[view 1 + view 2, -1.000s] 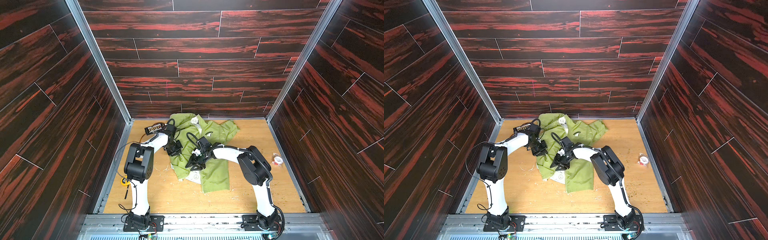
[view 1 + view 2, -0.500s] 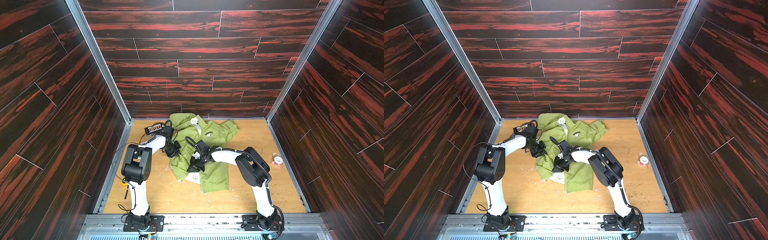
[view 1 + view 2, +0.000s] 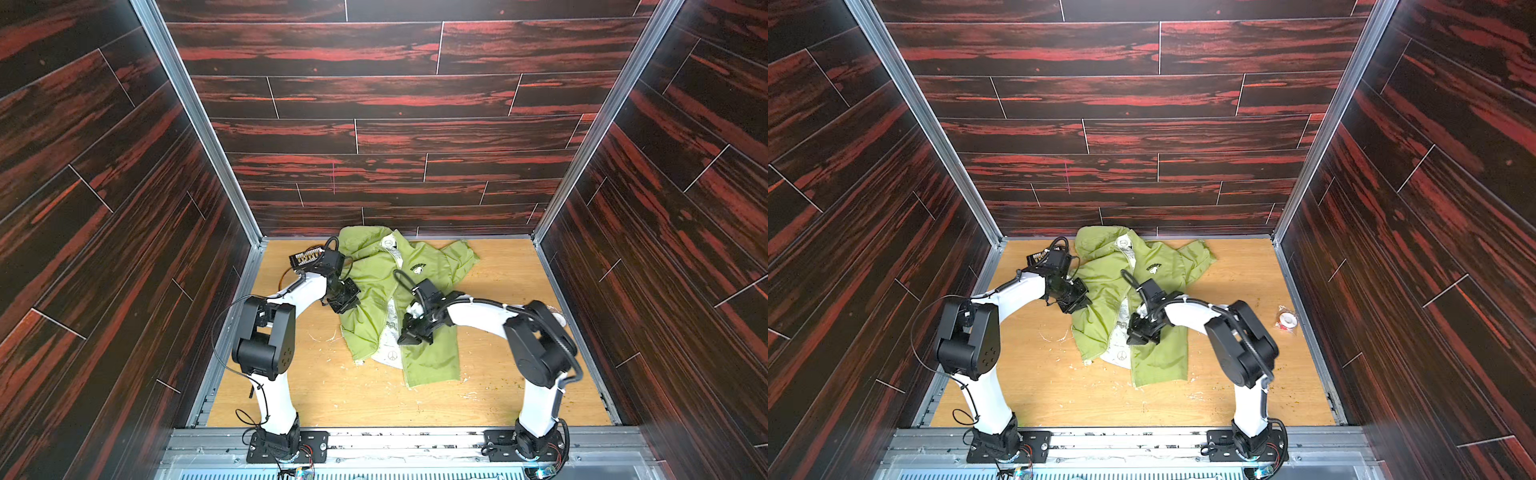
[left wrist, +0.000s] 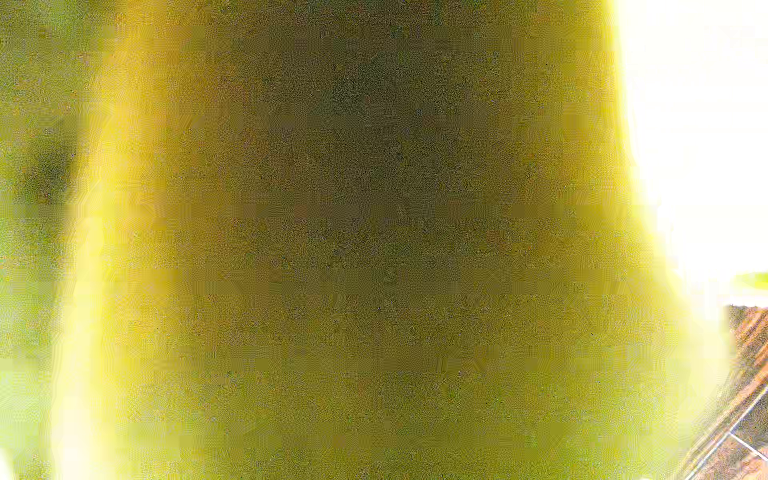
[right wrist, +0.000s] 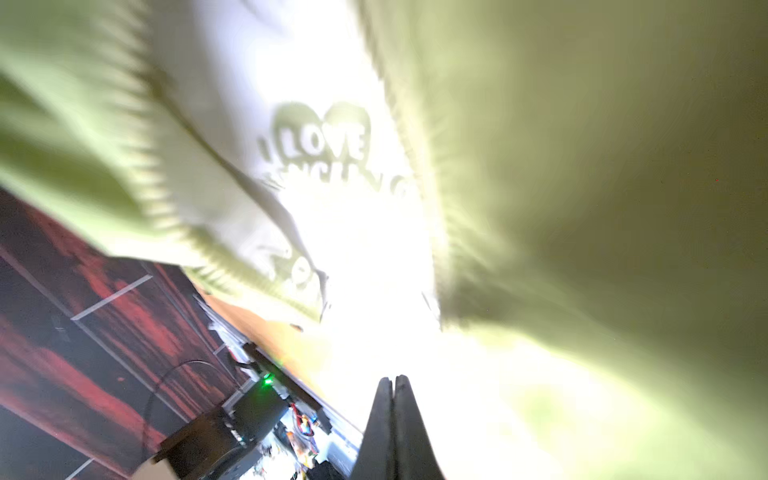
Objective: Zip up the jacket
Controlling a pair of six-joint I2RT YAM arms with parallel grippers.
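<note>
- 1 jacket (image 3: 432, 357) is lying on 1 table (image 3: 332, 399).
- 2 arms are reaching in: left arm (image 3: 305, 291) and right arm (image 3: 478, 311).
- 2 grippers are showing: left gripper (image 3: 344, 306) and right gripper (image 3: 407, 340).
- 1 tape roll (image 3: 1287, 321) is showing.
- 1 black strip (image 3: 306, 257) is showing.
- 3 walls (image 3: 374, 124) are standing around.

Table (image 3: 498, 374) read as a clock face, 12 at the back wall. The jacket (image 3: 432, 361) lies across the centre, hood at 12, hem toward 6. The left gripper (image 3: 348, 302) sits on its 9 o'clock edge. The right gripper (image 3: 410, 337) rests on its front, just right of the opening. 1 tape roll (image 3: 1287, 321) lies at 3, well apart. 1 small board (image 3: 306, 258) lies at 10, behind the left arm.
</note>
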